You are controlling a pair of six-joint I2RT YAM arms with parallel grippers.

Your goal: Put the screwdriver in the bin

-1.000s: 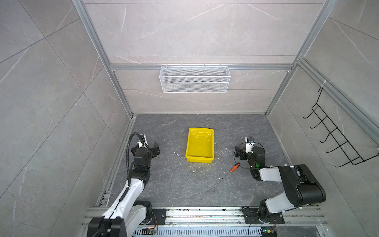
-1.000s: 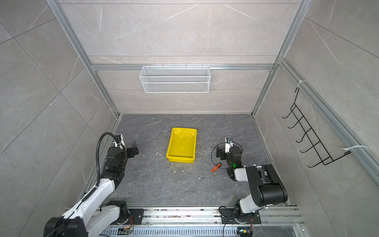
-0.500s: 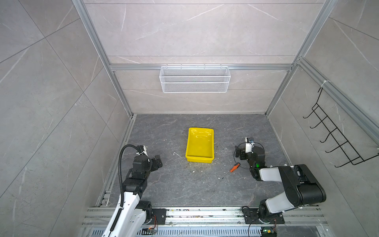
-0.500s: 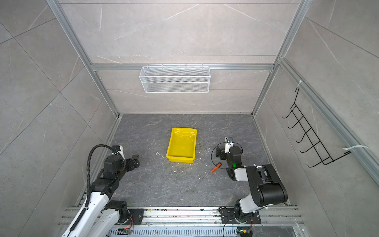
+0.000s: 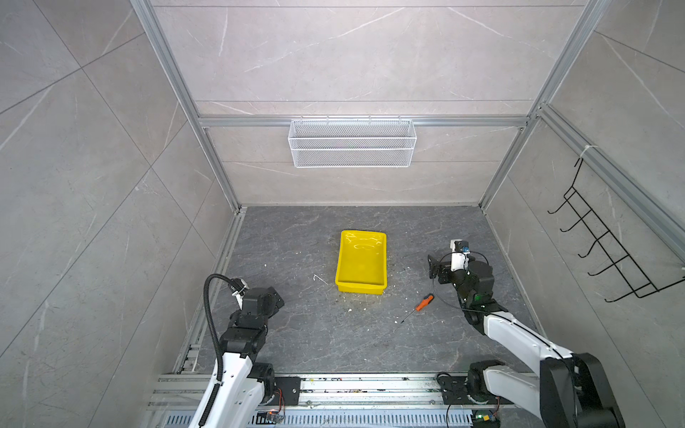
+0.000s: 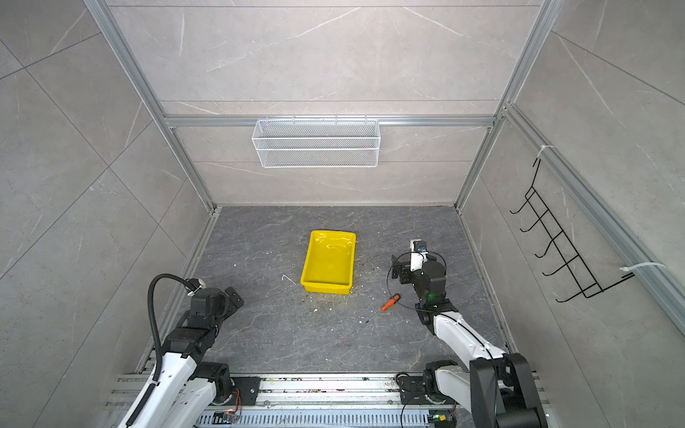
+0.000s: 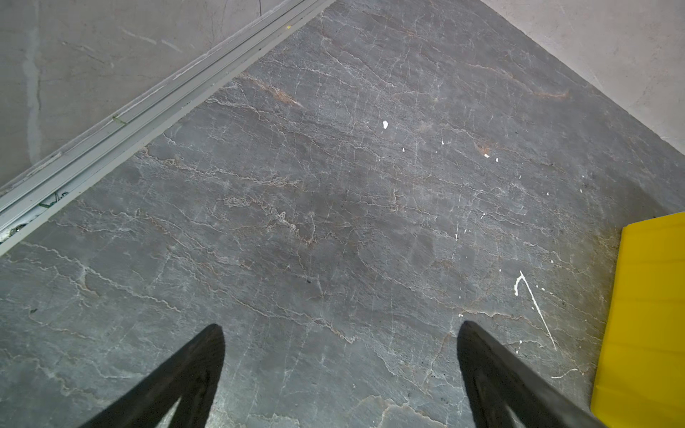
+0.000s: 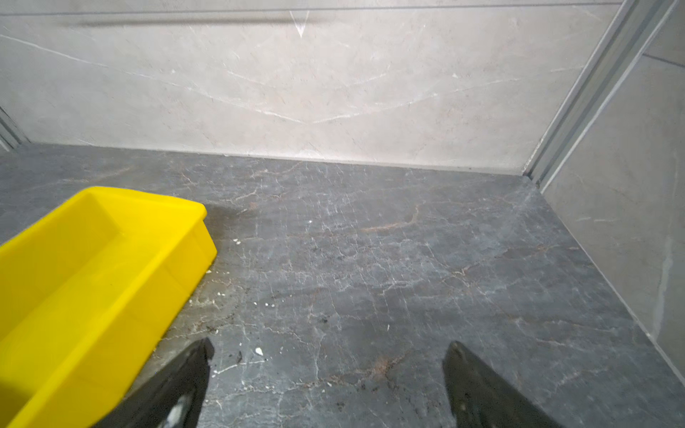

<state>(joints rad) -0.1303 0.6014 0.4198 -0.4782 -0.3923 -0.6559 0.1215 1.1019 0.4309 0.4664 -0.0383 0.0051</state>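
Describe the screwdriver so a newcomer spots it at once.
Find the yellow bin mid-floor. Off its near right corner, the screwdriver lies flat on the grey floor. It is the only orange thing there: orange handle, black cap, thin dark shaft.

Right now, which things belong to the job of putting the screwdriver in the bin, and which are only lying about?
Job:
- yellow bin, empty
- screwdriver, lying outside it

Lying about:
- wire basket, hung high
- black hook rack
- white scrap left of the bin
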